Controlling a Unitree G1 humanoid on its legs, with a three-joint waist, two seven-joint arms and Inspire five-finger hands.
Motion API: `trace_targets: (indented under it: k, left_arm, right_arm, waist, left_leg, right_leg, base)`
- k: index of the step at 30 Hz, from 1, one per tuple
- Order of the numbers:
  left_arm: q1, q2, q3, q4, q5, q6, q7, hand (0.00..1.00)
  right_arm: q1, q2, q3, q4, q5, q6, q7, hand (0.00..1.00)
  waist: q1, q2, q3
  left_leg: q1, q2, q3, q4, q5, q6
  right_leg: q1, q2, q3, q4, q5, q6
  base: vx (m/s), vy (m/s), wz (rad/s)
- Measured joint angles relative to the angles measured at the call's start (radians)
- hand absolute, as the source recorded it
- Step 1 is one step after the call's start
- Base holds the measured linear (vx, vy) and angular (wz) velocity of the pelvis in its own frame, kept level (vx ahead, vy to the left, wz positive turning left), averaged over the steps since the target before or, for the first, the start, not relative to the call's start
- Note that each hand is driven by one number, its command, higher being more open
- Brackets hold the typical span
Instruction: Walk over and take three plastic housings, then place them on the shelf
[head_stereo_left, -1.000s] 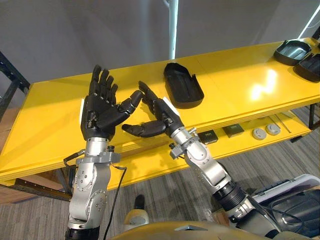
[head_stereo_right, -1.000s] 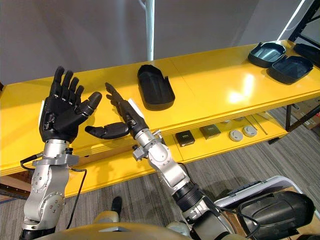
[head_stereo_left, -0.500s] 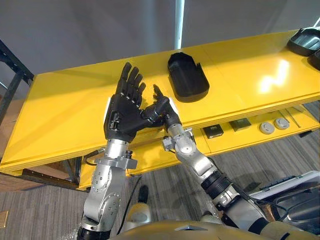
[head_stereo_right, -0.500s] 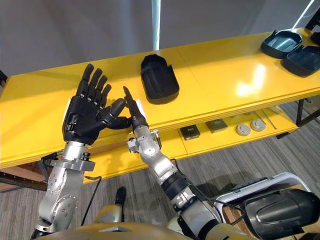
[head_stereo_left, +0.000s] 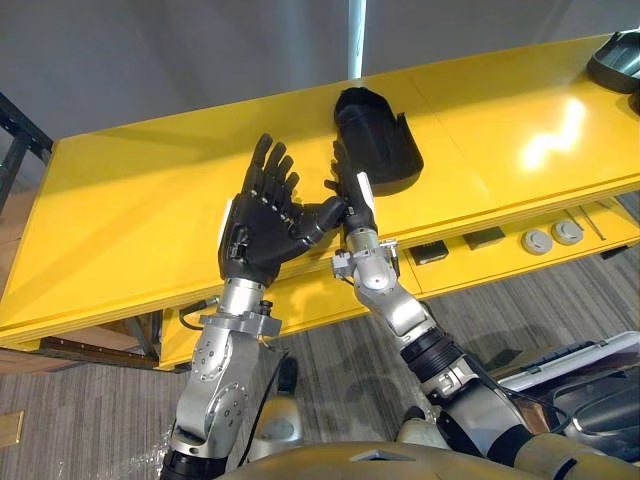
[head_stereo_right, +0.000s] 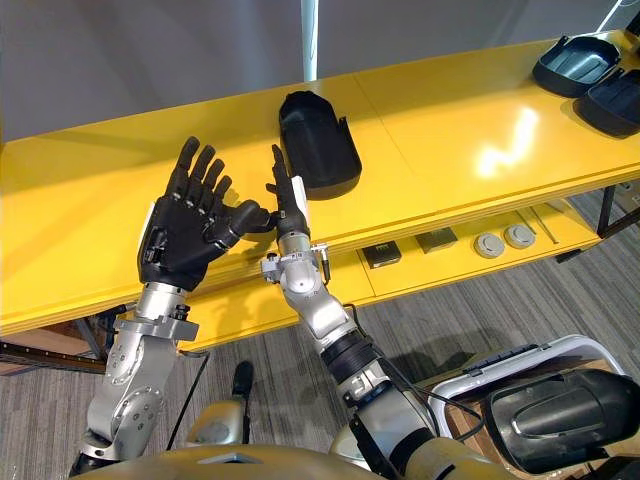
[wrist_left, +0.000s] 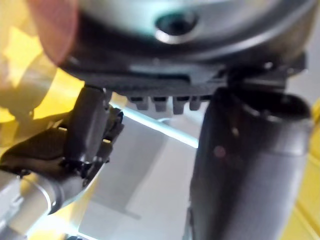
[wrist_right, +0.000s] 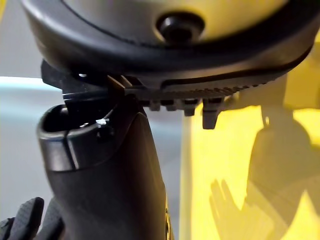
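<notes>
Black housing (head_stereo_left: 385, 150) on yellow shelf (head_stereo_left: 130, 200), just beyond right robot hand (head_stereo_left: 351, 195)

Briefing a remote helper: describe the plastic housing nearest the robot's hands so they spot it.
On the long yellow shelf, look mid-length, beyond the right hand. The black shoe-shaped plastic housing lies alone; two other black housings sit together at the right end.
</notes>
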Motion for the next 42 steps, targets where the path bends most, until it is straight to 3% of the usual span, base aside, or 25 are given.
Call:
trace_targets:
  k: [42]
  left_arm:
    - [0.0, 0.0, -0.046, 0.033, 0.0, 0.0, 0.023, 1.0]
  right_arm:
    - [0.035, 0.007, -0.035, 0.0, -0.036, -0.004, -0.012, 1.0]
  waist:
    - [-0.003, -0.002, 0.006]
  left_leg:
    - [0.011, -0.001, 0.02, 0.0, -0.002, 0.003]
  right_leg:
    - [-0.002, -0.004, 0.017, -0.002, -0.001, -0.002]
  base:
    - [-0.01, -0.001, -0.01]
